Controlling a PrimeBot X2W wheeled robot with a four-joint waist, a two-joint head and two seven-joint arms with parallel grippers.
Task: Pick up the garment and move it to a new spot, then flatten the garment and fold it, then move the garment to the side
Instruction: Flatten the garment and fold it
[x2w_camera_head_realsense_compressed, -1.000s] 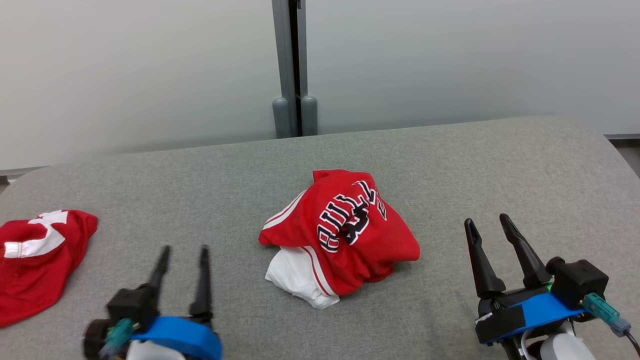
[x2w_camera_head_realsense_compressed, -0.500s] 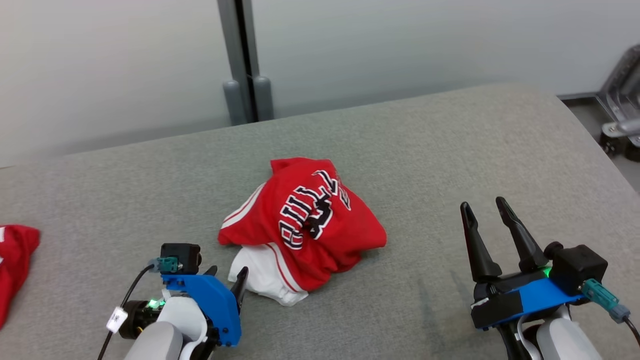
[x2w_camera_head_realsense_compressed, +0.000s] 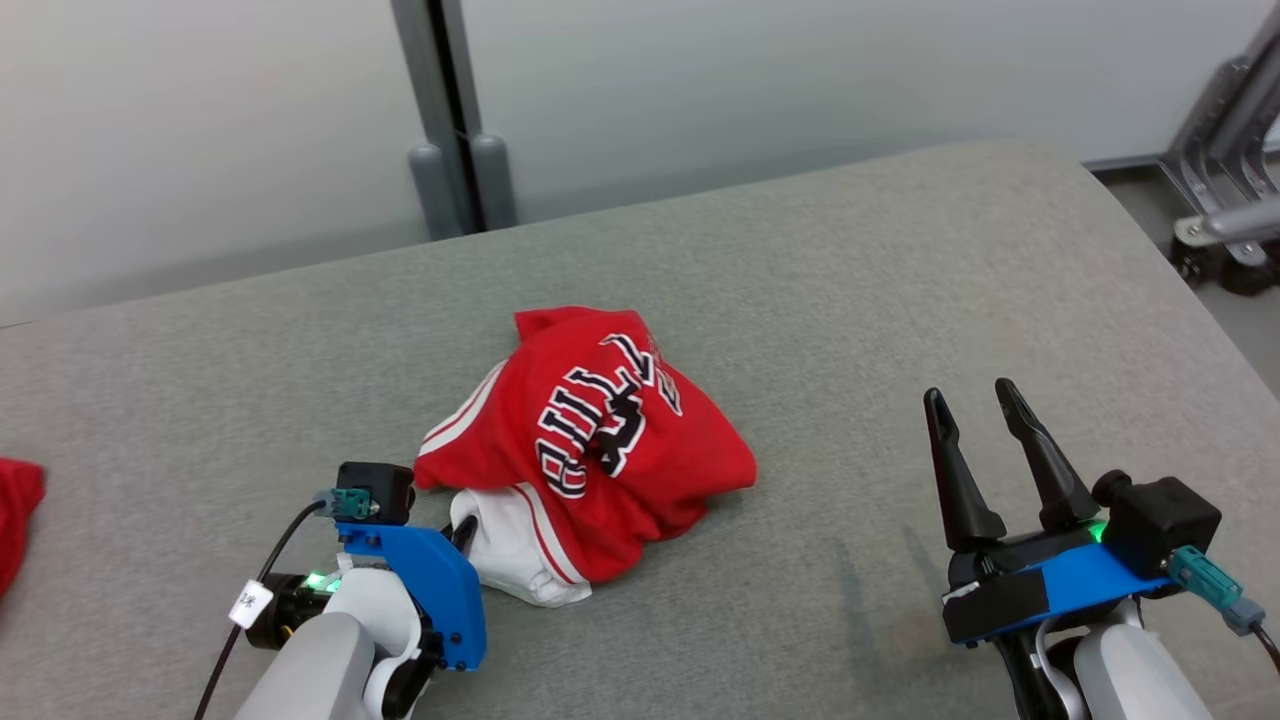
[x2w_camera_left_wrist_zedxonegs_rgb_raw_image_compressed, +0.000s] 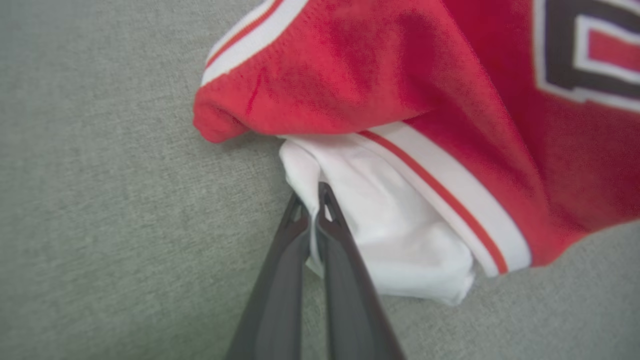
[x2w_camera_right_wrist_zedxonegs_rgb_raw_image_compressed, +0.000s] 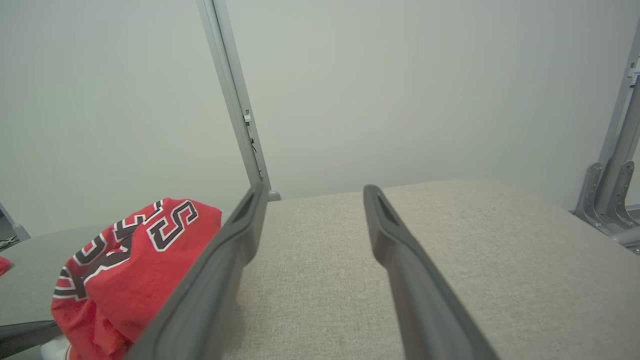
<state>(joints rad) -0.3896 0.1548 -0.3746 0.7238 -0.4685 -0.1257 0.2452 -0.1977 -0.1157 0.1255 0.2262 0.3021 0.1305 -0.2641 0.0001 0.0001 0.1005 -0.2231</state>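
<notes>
Since 1 second ago the left tool (x2w_camera_left_wrist_zedxonegs_rgb_raw_image_compressed: 311, 192) has swung from pointing up the desk (x2w_camera_head_realsense_compressed: 850, 300) round to the near-left edge of the garment (x2w_camera_head_realsense_compressed: 600, 440); the head view itself has also shifted. Its 2 dark fingers are pressed almost together on the white fold at the garment's edge, with a sliver of white cloth between them. The garment, a crumpled red jersey with white trim and dark lettering, lies in a heap near the middle of the grey desk. The right tool (x2w_camera_head_realsense_compressed: 968, 390) hovers well to the garment's right, its fingers spread apart and gripping nothing. A second red garment (x2w_camera_head_realsense_compressed: 15, 510) peeks in at the far left.
</notes>
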